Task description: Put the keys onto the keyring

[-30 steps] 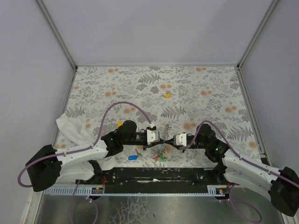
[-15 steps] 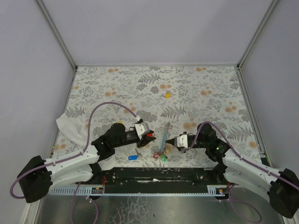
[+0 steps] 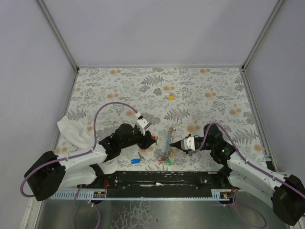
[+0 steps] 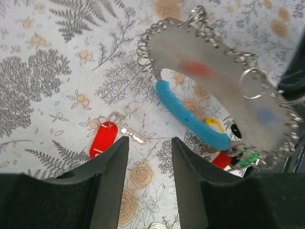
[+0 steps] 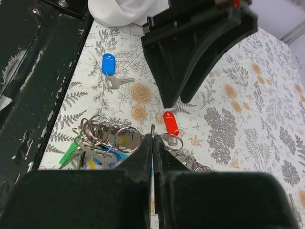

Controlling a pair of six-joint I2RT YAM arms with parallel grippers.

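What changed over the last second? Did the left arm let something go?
The left gripper pulled back from the keyring toward its own side and opened. The red key now lies loose on the table just ahead of it. The right gripper stays shut on the keyring. The blue key, yellow key and cloth have not moved.
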